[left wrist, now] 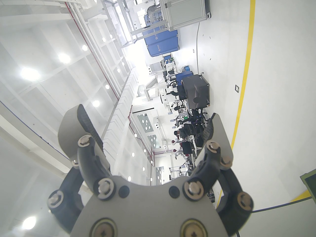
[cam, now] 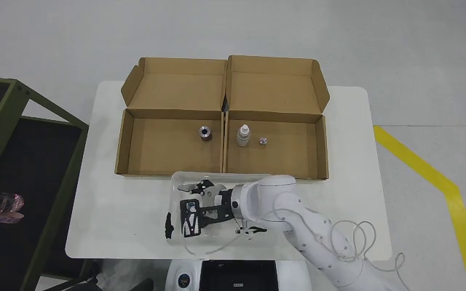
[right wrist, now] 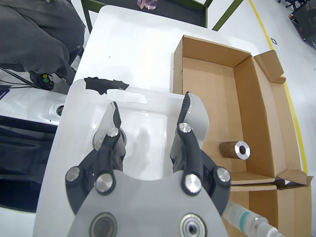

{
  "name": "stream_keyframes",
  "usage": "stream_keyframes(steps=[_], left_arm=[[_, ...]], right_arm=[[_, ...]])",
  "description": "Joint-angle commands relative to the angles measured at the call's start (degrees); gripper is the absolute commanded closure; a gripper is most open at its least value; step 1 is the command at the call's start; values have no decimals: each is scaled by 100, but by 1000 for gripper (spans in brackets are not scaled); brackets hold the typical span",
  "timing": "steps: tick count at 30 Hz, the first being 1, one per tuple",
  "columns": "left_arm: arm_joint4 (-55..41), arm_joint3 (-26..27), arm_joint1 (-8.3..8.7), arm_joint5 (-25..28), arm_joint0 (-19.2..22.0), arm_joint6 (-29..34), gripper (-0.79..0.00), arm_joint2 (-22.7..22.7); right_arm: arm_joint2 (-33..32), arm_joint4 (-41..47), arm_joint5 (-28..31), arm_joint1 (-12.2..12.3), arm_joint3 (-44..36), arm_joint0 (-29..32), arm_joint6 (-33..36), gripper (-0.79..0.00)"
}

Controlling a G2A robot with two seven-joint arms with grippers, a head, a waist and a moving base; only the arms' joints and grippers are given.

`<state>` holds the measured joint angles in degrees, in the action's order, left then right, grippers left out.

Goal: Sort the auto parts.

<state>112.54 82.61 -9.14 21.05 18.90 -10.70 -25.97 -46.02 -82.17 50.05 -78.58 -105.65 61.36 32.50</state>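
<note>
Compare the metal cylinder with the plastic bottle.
The metal cylinder is short, dark, with a shiny bored end; the plastic bottle is longer, slimmer, pale. The cylinder is alone in its box; the bottle shares the neighbouring box with a small round part. Both lie near the boxes' meeting walls.

Both boxes can be entered from above. The left box has only a cylinder in it, close to the middle walls, so the rest of its floor is free. The right box holds a bottle and a small part crowded toward those same walls — its right half is free floor. Raised flaps wall off the far side of both boxes.

The right gripper hangs over the tray, fingers spread with nothing between them. There is room to pass over the table on either side of the tray. A green cart stands just off the table's left edge. The left gripper, fingers apart, faces open air.
</note>
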Motion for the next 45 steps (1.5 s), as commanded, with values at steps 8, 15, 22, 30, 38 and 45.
stream_keyframes(steps=[8,15,22,30,38,45], left_arm=[[0,0,0,0,0,0,-785,0],[0,0,0,0,0,0,-785,0],[0,0,0,0,0,0,-785,0],[0,0,0,0,0,0,-785,0],[0,0,0,0,0,0,-785,0],[0,0,0,0,0,0,-785,0]], right_arm=[[-117,-243,168,147,-22,389,-224,-480],[-83,-422,247,222,106,545,-370,-511],[69,-570,263,242,403,496,-449,-545],[281,-674,124,213,765,313,-573,-536],[550,-682,26,131,1164,3,-659,-502],[693,-577,-27,73,1316,-179,-732,-336]])
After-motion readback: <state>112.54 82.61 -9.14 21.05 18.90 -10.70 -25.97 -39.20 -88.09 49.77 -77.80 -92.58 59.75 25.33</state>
